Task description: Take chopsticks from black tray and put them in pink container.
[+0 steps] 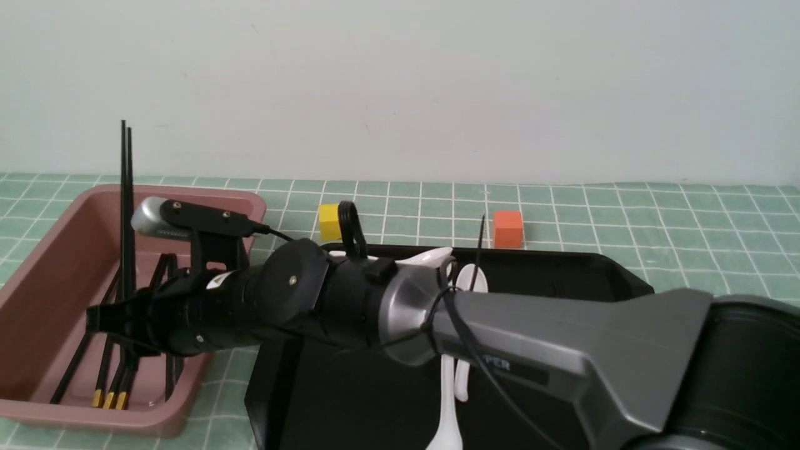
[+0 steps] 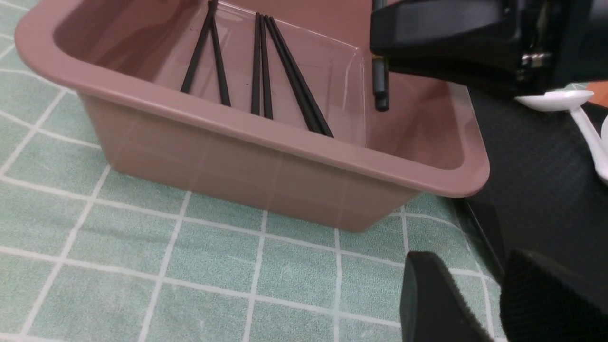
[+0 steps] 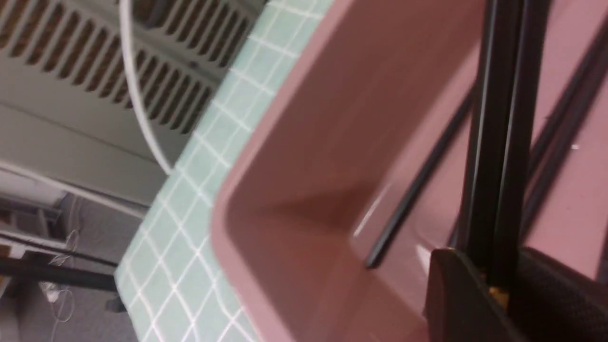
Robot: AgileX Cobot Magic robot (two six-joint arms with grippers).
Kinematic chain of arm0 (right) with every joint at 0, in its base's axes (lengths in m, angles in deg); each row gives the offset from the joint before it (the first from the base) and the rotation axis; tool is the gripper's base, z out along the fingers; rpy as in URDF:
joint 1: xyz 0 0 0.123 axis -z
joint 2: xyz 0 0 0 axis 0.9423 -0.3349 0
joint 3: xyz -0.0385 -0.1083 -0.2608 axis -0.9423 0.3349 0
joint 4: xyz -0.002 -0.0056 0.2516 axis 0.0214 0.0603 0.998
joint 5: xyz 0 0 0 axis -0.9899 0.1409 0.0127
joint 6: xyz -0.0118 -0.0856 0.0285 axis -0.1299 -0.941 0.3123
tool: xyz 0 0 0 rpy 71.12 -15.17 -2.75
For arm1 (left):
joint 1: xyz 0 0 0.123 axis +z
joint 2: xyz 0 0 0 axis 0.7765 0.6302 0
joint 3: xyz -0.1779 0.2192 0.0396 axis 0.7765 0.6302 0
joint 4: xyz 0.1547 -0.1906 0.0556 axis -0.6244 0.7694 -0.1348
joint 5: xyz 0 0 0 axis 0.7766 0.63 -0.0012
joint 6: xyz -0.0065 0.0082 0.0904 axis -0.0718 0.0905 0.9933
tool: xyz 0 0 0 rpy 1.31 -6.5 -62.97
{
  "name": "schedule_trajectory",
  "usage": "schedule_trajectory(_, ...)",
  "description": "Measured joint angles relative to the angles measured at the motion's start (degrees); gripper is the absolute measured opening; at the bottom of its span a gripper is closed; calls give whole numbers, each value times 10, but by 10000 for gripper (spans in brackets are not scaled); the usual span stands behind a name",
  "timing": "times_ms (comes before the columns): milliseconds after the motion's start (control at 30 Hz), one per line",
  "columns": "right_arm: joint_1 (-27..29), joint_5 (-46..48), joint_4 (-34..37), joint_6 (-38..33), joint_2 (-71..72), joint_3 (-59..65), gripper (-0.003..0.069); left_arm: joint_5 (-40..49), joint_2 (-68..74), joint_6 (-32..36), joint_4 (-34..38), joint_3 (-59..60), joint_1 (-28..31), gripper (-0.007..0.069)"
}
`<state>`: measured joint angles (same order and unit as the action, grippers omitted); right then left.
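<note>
The right gripper (image 3: 484,275) has its jaws pinched on a pair of chopsticks (image 1: 127,237) over the pink container (image 1: 219,201) at the scene's left. The pair stands close to upright, the two long axes nearly parallel and side by side, thin ends up and thick ends down. The grip is low, by the gold bands, and the thick ends poke out just beneath the fingers.

More chopsticks (image 1: 75,362) lie along the container's floor, running roughly near to far at slightly differing slants; three show gold-banded thick ends toward the near side.

The left gripper (image 2: 468,285) hangs outside the container, its jaws spread with nothing between them.

To the container's right sits the black tray (image 1: 362,400), holding white spoons (image 1: 447,400). The yellow block (image 1: 329,222) and orange block (image 1: 507,229) rest beyond its far edge.
</note>
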<state>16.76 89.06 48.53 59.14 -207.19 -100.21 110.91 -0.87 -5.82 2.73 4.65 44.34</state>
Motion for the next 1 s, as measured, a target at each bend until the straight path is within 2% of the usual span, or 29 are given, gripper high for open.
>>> schedule_trajectory(167, 0, 36, 2, 0, 2, -1, 265, 0, 0, 0, 0, 0, 0, 239)
schedule_trajectory(367, 9, 111, -7, -2, 34, -1, 290, 0, 0, 0, 0, 0, 0, 239)
schedule_trajectory(500, 31, 202, -14, -2, 83, -2, 239, 0, 0, 0, 0, 0, 0, 239)
schedule_trajectory(767, 109, 433, -77, -3, 251, -3, 10, 0, 0, 0, 0, 0, 0, 239)
schedule_trajectory(933, 147, 549, -133, 4, 367, -4, -13, 0, 0, 0, 0, 0, 0, 239)
schedule_trajectory(1000, 152, 567, -165, 15, 399, -4, -13, 0, 0, 0, 0, 0, 0, 239)
